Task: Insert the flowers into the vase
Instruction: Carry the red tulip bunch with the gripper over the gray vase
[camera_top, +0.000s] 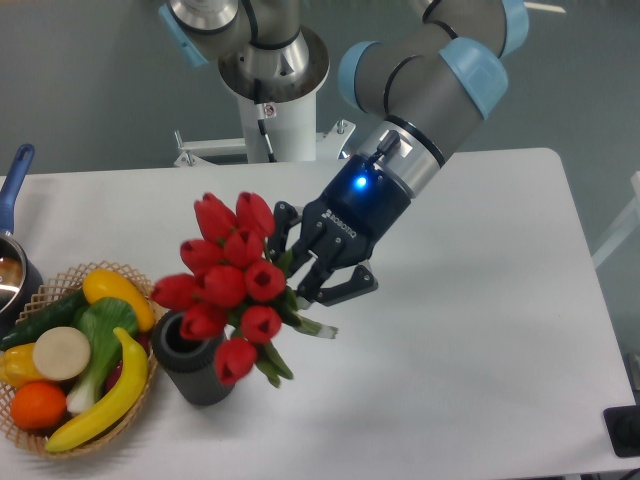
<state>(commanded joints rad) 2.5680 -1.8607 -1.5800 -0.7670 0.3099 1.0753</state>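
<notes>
The flowers (222, 284), a bunch of red tulip buds with green stems, hang in the air tilted to the left. My gripper (303, 275) is shut on their stems from the right. The buds overlap the upper right of the vase (190, 363), a dark grey ribbed cup standing on the white table beside the basket. Its rim is partly hidden behind the lowest buds. The stem ends stick out to the right, below my fingers, outside the vase.
A wicker basket (140, 290) of toy fruit and vegetables stands at the left, touching the vase. A dark pot with a blue handle (14, 180) is at the far left edge. The robot's base (270, 100) stands behind the table.
</notes>
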